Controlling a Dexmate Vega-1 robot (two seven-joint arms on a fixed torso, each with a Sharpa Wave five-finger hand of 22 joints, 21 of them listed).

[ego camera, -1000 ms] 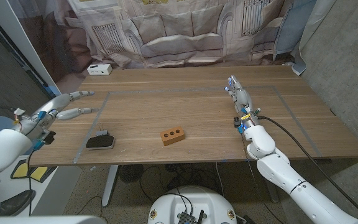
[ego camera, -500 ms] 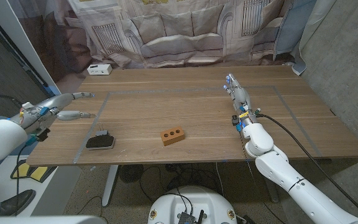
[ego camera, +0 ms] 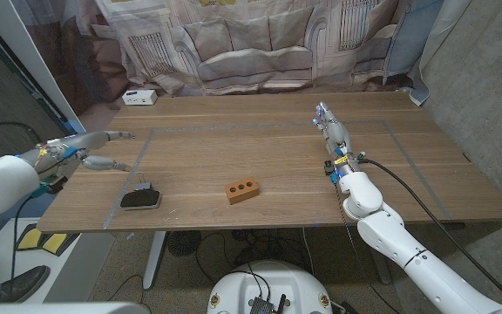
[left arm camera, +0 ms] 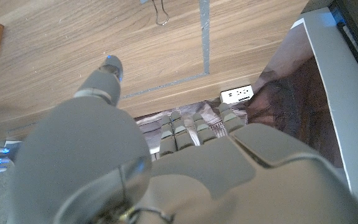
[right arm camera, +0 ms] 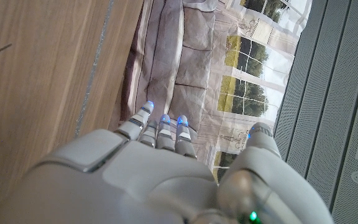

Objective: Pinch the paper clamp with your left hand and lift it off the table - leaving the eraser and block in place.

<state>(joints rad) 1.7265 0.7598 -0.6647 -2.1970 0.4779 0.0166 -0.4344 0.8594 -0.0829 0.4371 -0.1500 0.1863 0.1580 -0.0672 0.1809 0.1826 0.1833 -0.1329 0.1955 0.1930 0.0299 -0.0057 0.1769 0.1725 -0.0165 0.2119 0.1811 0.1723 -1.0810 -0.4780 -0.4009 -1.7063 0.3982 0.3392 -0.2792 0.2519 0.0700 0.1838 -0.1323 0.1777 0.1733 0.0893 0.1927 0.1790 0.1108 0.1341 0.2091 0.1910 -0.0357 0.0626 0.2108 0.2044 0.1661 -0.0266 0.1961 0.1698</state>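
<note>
Two robot hands on my rig: over the last second I have turned and slightly lowered the left robot hand (ego camera: 94,150), nearly in place over the table's (ego camera: 277,157) left side, fingers spread wide and holding nothing; the right robot hand (ego camera: 332,131) has not moved, standing on edge, fingers straight, empty. One paper clamp (ego camera: 144,187) lies near the front left, apparently touching one dark eraser (ego camera: 138,200), untouched. One orange block (ego camera: 242,189), well apart. One white box (ego camera: 139,97) at the far edge. Approach begun; pinch pending.
</note>
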